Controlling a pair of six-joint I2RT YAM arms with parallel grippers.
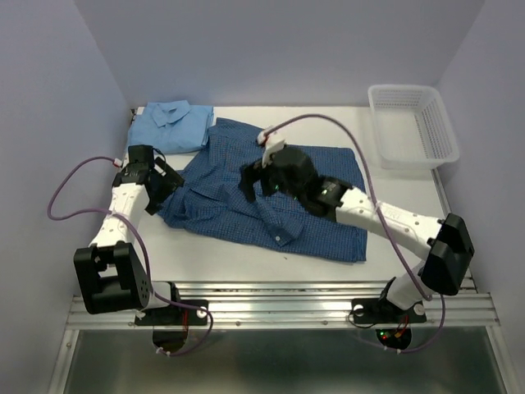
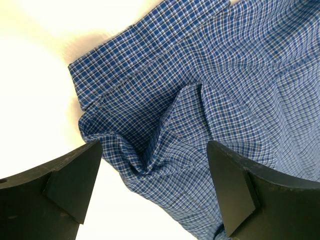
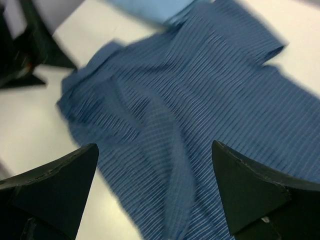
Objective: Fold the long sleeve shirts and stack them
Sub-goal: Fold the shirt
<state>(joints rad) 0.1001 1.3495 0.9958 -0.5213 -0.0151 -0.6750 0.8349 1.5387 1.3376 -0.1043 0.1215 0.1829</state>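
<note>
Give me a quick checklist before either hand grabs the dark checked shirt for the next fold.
1. Open, empty left hand: ok, jaws apart over the dark checked shirt at its left edge.
2. Open, empty right hand: ok, above the shirt's middle.
3. Cloth lying flat: not ok, a raised crease sits between the left hand's fingers.
4. Folded light blue shirt at the far left corner: ok.
5. Gap between the two shirts: cannot tell, their edges meet.
6. Clearance from the basket: ok, it sits far right, apart from both shirts.
</note>
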